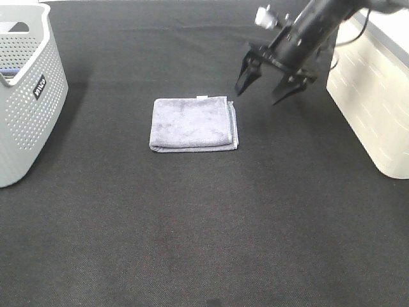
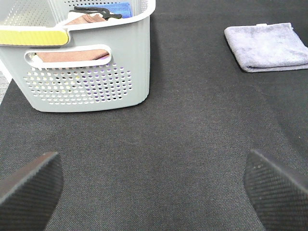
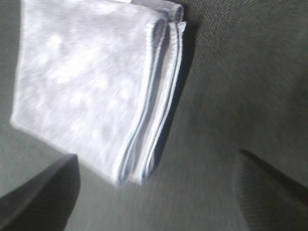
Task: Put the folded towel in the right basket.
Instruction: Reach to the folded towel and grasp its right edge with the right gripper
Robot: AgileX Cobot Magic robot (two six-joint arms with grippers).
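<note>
The folded grey-lavender towel (image 1: 193,123) lies flat on the black table, left of centre. It also shows in the left wrist view (image 2: 267,46) and, close up, in the right wrist view (image 3: 91,82). My right gripper (image 1: 263,85) is open and empty, hovering just right of the towel's far right corner. The right basket (image 1: 374,96), cream white, stands at the right edge. My left gripper (image 2: 154,185) is open and empty above bare cloth, near the left basket; it is out of the exterior high view.
A grey perforated basket (image 1: 25,96) stands at the left edge; in the left wrist view (image 2: 86,72) it holds folded cloths. Black cloth (image 1: 204,243) covers the table.
</note>
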